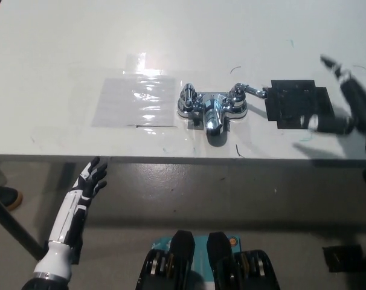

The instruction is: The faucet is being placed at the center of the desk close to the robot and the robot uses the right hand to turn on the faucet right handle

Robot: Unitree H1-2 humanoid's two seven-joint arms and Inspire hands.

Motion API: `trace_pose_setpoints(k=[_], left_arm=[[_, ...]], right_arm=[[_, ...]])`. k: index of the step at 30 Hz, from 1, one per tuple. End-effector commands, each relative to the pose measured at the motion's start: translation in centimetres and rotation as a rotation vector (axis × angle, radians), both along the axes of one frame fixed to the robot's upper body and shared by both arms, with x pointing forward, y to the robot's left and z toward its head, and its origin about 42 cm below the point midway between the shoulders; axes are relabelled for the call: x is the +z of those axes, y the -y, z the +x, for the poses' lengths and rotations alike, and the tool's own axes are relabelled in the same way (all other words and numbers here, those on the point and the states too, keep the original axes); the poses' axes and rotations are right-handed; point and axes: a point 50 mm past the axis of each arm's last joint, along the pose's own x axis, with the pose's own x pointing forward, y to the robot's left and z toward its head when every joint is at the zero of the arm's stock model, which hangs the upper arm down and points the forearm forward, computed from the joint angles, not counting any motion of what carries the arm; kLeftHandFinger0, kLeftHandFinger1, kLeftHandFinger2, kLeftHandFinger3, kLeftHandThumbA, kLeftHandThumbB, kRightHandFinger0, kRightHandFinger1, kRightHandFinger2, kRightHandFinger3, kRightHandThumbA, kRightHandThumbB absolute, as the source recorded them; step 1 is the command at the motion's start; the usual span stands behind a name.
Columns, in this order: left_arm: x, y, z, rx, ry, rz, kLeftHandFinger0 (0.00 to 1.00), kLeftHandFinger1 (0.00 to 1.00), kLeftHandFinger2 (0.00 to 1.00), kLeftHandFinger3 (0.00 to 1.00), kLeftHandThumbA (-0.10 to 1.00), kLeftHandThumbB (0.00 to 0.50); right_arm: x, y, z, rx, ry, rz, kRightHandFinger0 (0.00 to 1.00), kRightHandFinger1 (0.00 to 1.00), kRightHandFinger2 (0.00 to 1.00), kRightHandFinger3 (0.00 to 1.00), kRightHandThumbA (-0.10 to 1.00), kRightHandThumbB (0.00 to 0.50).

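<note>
A chrome faucet (212,109) stands near the front middle of the white desk (62,54). Its right handle (247,91) has a lever pointing right, towards a black patch (295,104); its left handle (188,95) is a lever too, seen nearly end-on. My black right hand (346,103) hangs over the desk's right edge, motion-blurred, fingers spread and open, well to the right of the faucet and holding nothing. My white left hand (90,178) rests below the desk's front edge at the lower left, open with fingers apart.
A clear shiny plastic sheet (136,101) is taped flat left of the faucet. The black patch lies flat between the faucet and my right hand. A shoe (3,194) shows on the floor at far left.
</note>
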Motion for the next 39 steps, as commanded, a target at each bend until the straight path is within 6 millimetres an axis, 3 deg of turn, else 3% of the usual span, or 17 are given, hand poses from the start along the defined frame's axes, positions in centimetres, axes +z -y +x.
trace_pose_setpoints(k=[1,12,18,20,21,28,30,32,35,39], left_arm=[[0.6,-1.6,-1.0,0.003,-0.007,0.000,1.00,1.00,1.00,1.00,0.96,0.181],[-0.3,-1.7,-1.8,0.011,-0.026,0.010,1.00,1.00,1.00,1.00,0.96,0.203],[-0.3,-1.9,-1.9,0.021,-0.024,0.010,1.00,1.00,1.00,1.00,0.96,0.185],[-0.2,-2.0,-1.8,0.021,-0.017,0.009,1.00,1.00,1.00,1.00,0.95,0.189],[-0.2,-2.0,-1.8,0.021,-0.017,0.006,1.00,1.00,1.00,1.00,0.96,0.195],[-0.4,-2.0,-1.9,0.006,-0.019,-0.022,1.00,1.00,1.00,1.00,0.95,0.203],[-0.3,-2.0,-1.9,0.002,-0.022,-0.016,1.00,1.00,1.00,1.00,0.95,0.207],[-0.1,-1.9,-1.7,-0.003,-0.018,-0.020,1.00,1.00,1.00,1.00,0.93,0.201],[0.1,-1.9,-1.5,-0.004,-0.012,-0.018,1.00,1.00,1.00,1.00,0.94,0.204],[0.6,-1.9,-1.0,-0.006,0.009,-0.012,1.00,1.00,1.00,1.00,0.96,0.200]], right_arm=[[13.1,-0.4,-19.5,0.284,0.778,0.344,1.00,1.00,1.00,1.00,1.00,0.253],[8.1,-1.8,-21.7,0.286,0.680,0.520,1.00,1.00,1.00,1.00,1.00,0.309],[5.9,-2.3,-21.9,0.295,0.618,0.579,1.00,1.00,1.00,1.00,1.00,0.299],[3.5,-1.9,-20.5,0.250,0.558,0.575,1.00,1.00,1.00,1.00,1.00,0.290],[2.1,-1.7,-19.6,0.227,0.502,0.579,1.00,1.00,1.00,1.00,1.00,0.258],[-5.8,-1.8,-16.0,0.142,0.212,0.633,1.00,1.00,1.00,1.00,1.00,0.164],[-8.1,-2.0,-15.3,0.128,0.107,0.699,1.00,1.00,1.00,1.00,0.95,0.165],[-9.6,-2.1,-14.8,0.105,0.062,0.711,1.00,1.00,1.00,1.00,0.92,0.141],[-11.6,-2.5,-14.3,0.091,-0.001,0.733,1.00,1.00,1.00,1.00,0.91,0.182],[-13.1,-2.8,-13.8,0.085,-0.048,0.713,1.00,1.00,1.00,1.00,0.89,0.147]])
